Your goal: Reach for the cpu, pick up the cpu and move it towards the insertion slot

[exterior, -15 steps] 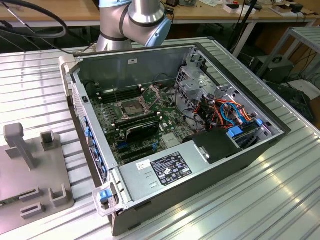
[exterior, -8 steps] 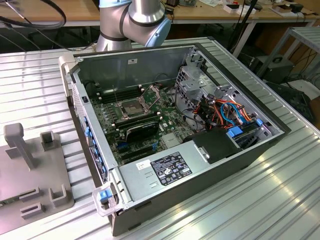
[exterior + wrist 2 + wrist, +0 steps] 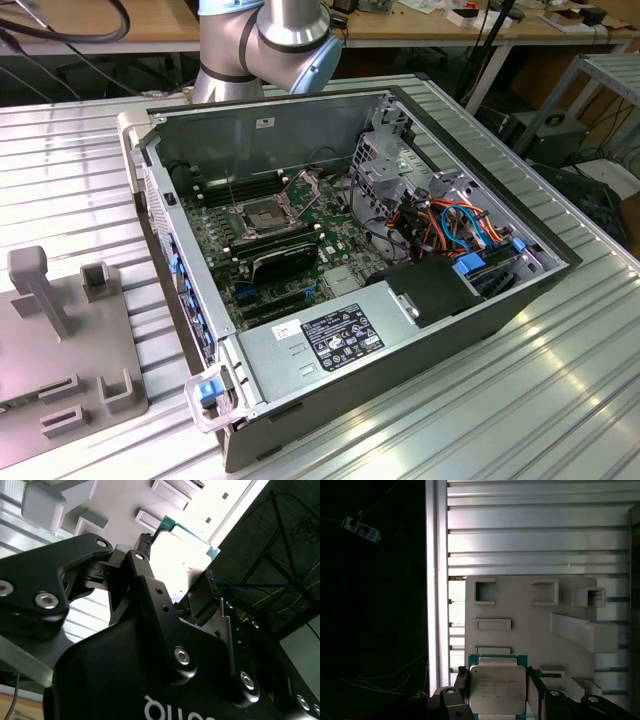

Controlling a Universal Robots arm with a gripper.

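Hand (image 3: pixel 496 700) clamps the cpu (image 3: pixel 497 689) by two opposite edges, fingers (image 3: pixel 535 692) tight against its sides. Chip sits flat, lid toward the first wrist view, held over the grey holder plate (image 3: pixel 530 630) on the ribbed tabletop (image 3: pixel 535 540). Farther off, insertion slot (image 3: pixel 258 216) lies inside the open computer case (image 3: pixel 480 300), well apart from that plate, toward the exterior view's right of it.
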